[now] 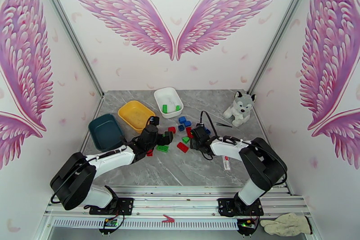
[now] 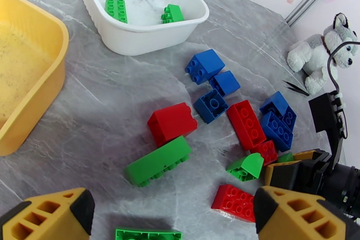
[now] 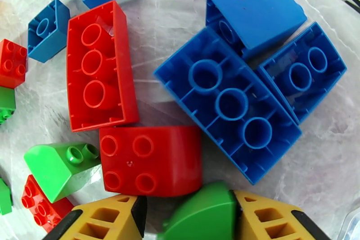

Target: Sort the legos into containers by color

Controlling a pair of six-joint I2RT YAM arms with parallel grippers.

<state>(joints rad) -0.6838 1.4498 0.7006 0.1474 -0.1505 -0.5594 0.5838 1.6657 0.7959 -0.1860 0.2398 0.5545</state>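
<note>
R gripper (image 3: 189,205) is mid-desk at the lego pile (image 1: 183,124), fingers either side of a green rounded brick (image 3: 202,216). Can't tell if it's clamped. Brick is smooth w/ a curved top, touching a red brick (image 3: 153,160). L gripper (image 2: 173,205) is wide apart, w/ a flat green brick (image 2: 148,235) between its fingers.

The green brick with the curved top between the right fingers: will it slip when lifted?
The green brick looks hard and glossy, so it is probably stiff. Its curved top may slide against the fingers. Likely light: the overturned blue brick nearby is hollow.
</note>
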